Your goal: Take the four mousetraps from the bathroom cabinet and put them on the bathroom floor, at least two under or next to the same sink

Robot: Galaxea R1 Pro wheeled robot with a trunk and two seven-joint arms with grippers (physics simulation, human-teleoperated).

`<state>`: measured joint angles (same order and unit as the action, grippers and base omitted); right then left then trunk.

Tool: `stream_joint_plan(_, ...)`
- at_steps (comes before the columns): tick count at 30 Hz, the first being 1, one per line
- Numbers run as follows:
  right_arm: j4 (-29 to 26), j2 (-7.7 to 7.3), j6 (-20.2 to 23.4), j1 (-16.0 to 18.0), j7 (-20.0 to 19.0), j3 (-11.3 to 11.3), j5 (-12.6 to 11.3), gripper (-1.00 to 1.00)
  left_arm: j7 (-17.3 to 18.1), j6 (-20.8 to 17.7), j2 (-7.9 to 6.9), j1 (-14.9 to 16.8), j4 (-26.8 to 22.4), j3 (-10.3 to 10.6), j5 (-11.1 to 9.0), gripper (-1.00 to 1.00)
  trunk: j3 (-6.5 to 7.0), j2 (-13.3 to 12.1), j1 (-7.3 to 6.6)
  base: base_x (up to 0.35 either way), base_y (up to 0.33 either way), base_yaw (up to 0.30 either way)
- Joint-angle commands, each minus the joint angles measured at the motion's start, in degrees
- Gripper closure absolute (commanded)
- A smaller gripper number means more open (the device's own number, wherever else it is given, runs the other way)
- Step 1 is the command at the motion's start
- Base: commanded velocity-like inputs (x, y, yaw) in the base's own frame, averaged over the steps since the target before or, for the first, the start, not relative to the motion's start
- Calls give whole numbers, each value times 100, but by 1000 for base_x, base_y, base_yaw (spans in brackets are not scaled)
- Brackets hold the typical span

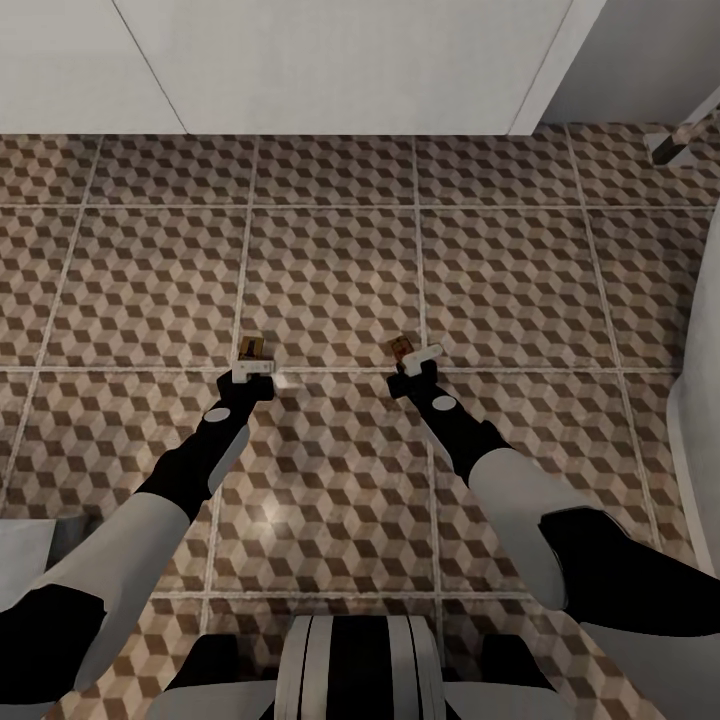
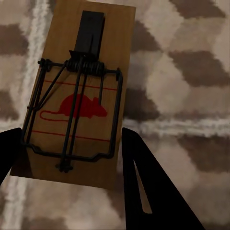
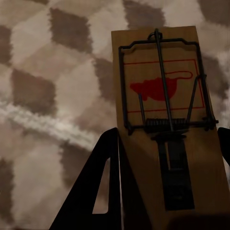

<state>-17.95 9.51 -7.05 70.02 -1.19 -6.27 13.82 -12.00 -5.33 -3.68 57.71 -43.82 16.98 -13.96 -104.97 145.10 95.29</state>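
Observation:
Two mousetraps are in view, each a small brown board with dark wire and a red mouse print. My left gripper (image 1: 262, 372) is shut on one mousetrap (image 1: 250, 347), low over the bathroom floor (image 1: 330, 270). In the left wrist view that mousetrap (image 2: 81, 96) sits between the black fingers (image 2: 143, 177). My right gripper (image 1: 415, 358) is shut on the other mousetrap (image 1: 401, 346). The right wrist view shows this mousetrap (image 3: 163, 120) flanked by the fingers (image 3: 105, 182). I cannot tell whether either board touches the tiles. The cabinet is in view.
A white flat-fronted unit (image 1: 330, 70) runs along the far edge of the tiles; I cannot tell whether it is the sink. A white curved body (image 1: 700, 360) borders the right side. A small grey fitting (image 1: 668, 142) stands at the far right.

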Motion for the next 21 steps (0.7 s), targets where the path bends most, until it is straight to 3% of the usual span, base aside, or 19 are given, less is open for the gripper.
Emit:
stream_joint_plan(1,-6,3,-19,3,-20,16,40,100,-68,-30,-10,3,-13,44,-28,100,-3,1,-1,0,0,0)
stream_joint_plan(5,-103,12,-30,3,21,-1,49,100,-171,-56,17,0,18,45,26,100,-3,1,-1,0,0,0)
stream_joint_plan(8,-224,22,-32,3,170,-6,53,100,-700,-41,72,-4,-3,45,77,100,-3,1,-1,0,0,0)
stream_joint_plan(10,-320,29,-33,3,348,-3,52,100,-1251,-25,96,-5,-64,47,95,100,-3,1,-1,0,0,0)
stream_joint_plan(13,-375,37,-33,3,494,0,51,100,-1617,-29,107,-5,-300,49,105,100,-3,1,-1,0,0,0)
stream_joint_plan(21,-401,49,-25,3,564,17,47,100,-1781,-28,84,-121,-1018,58,112,100,-3,1,-1,0,0,0)
